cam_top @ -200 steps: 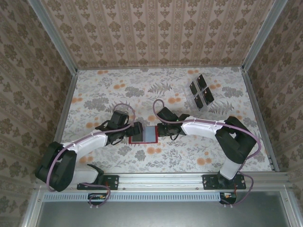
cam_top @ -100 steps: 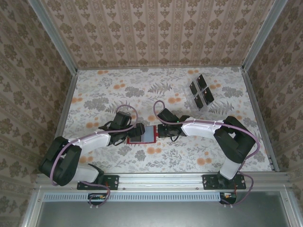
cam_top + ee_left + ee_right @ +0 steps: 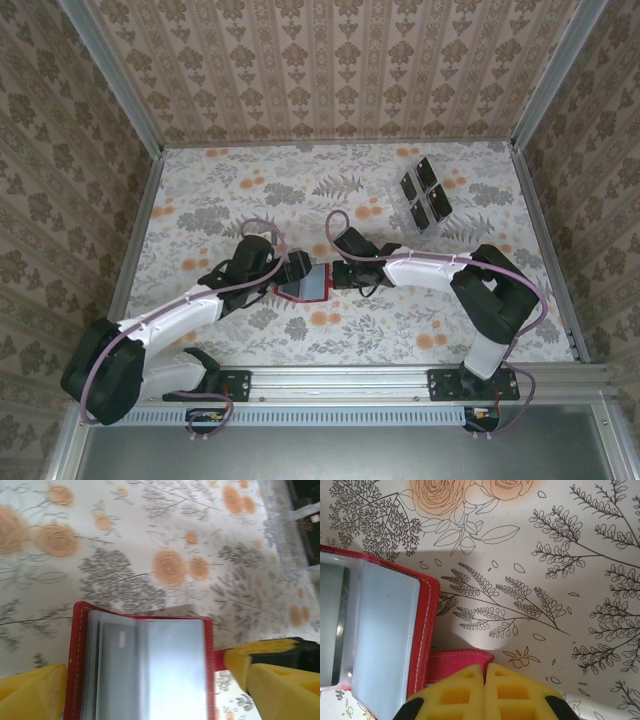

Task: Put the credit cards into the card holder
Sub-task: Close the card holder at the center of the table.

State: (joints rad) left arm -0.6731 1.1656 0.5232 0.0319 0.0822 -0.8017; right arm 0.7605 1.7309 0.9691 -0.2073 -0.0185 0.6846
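The left arm has reached out longer and flatter than a second ago, and the card holder [image 3: 308, 284] now sits a little crooked.

The card holder lies open on the table [image 3: 220, 190], right between the two grippers. Its long side runs from one gripper to the other. The left gripper [image 3: 292, 269] is spread wide. Its yellow fingers [image 3: 30, 690] stand on each side of the open red cover. One touches the edge. The other is a bit apart, so it is not squeezing.

The right gripper is pinched tight on the little red tab [image 3: 460, 662] that sticks out of the card holder's side.

The credit cards [image 3: 425, 195] are well apart from both grippers. They sit in the clear tray [image 3: 395, 208], out past the right gripper and off to its right. The right arm is nearer to them. But it is busy holding the tab, so I think it must let go first, or the left arm must reach far across.

The left arm lies low and stretched out. The right arm is bent like an elbow.
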